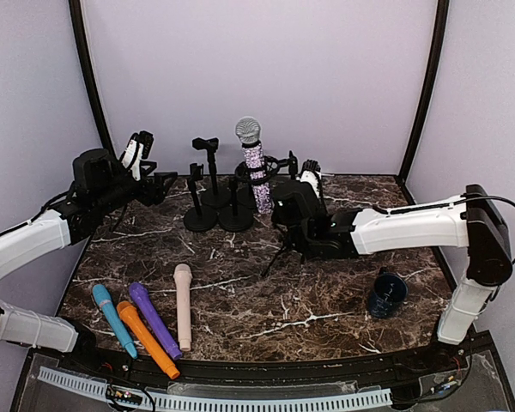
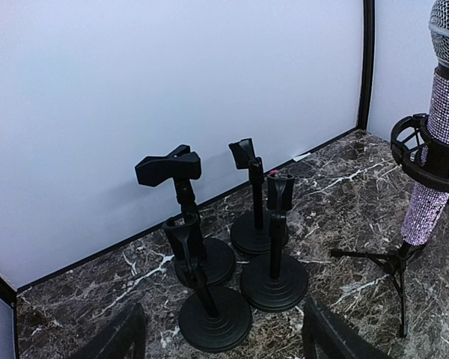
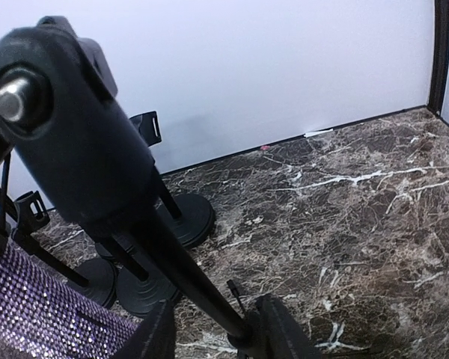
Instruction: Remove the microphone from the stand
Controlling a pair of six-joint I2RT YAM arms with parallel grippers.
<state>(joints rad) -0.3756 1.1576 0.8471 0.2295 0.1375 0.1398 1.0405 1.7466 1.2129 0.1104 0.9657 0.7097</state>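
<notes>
A sparkly purple microphone [image 1: 256, 176] with a silver mesh head stands upright in a black shock-mount ring on a thin tripod stand [image 1: 283, 251] at the back centre. It also shows in the left wrist view [image 2: 441, 127], and its body fills the lower left corner of the right wrist view [image 3: 30, 299]. My right gripper [image 1: 288, 225] is raised beside the tripod. Its jaws are open on either side of the stand's pole [image 3: 179, 269], with a gap on the left side [image 3: 213, 333]. My left gripper [image 1: 159, 182] hovers open at the left, empty [image 2: 221, 336].
Several black desk stands with empty clips [image 1: 215, 196] cluster left of the tripod [image 2: 273, 277]. Blue [image 1: 113, 318], orange [image 1: 146, 337], purple [image 1: 154, 319] and cream [image 1: 183, 305] microphones lie at the front left. A dark blue cup [image 1: 386, 293] stands at the right.
</notes>
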